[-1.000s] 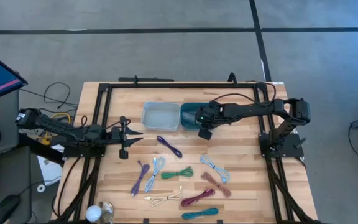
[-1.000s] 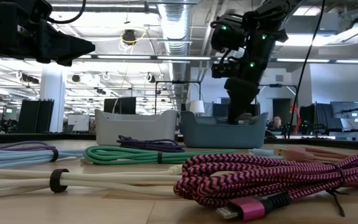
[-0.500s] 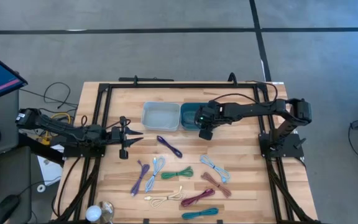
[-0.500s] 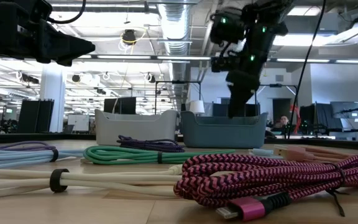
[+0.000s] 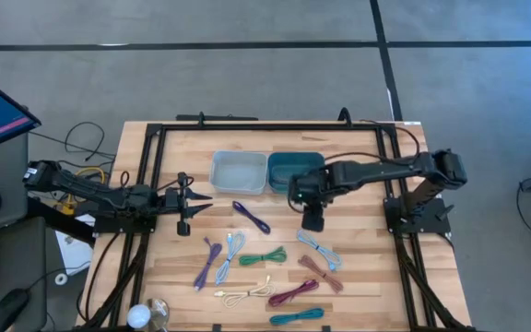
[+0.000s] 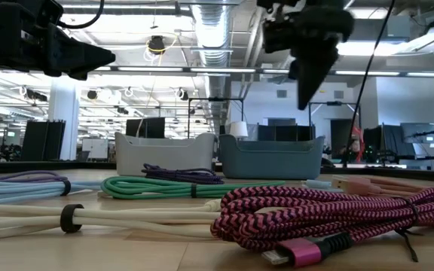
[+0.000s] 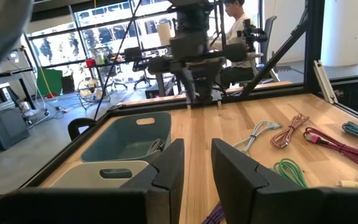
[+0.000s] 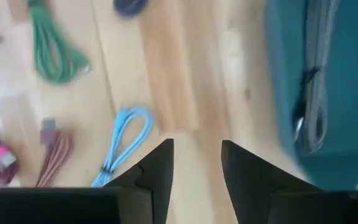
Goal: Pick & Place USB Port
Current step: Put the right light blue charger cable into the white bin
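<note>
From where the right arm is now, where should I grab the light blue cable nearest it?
Take the light blue cable at its tied waist, where a dark band gathers the strands. It lies flat on the table, so come straight down with the open right pincer, fingers straddling the bundle crosswise. The loop end is likely too wide and floppy.

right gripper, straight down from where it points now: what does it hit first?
Probably bare table. The open, empty right gripper points down between the teal bin and the light blue cable, touching neither. Height unclear.
</note>
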